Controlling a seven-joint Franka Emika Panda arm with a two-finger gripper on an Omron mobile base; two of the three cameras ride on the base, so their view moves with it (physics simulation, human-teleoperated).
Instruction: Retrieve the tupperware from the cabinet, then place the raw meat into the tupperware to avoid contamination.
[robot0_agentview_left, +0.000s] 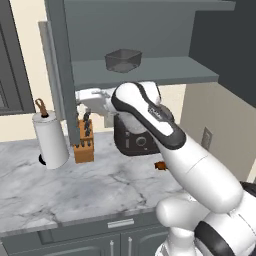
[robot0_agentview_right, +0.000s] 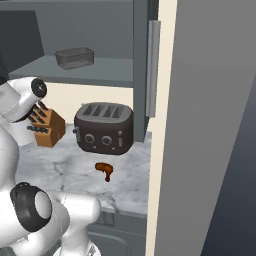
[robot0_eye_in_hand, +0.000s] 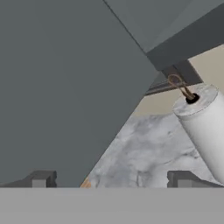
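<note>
Even, soft, rendered light fills all three views, with no visible lamp and no glare. The marble tabletop (robot0_agentview_left: 75, 185) is bright and flatly lit; the toaster (robot0_agentview_right: 104, 128) beside the meat (robot0_agentview_right: 104, 170) throws only a faint shadow onto it. The cabinet (robot0_agentview_left: 145, 75) interior above the toaster is dimmer, a muted grey around the tupperware (robot0_agentview_left: 123, 60). White arm shells show gentle shading, no hot spots. Edges look slightly soft and pixelated from low resolution. No lens bending at the borders; nothing is out of focus.
</note>
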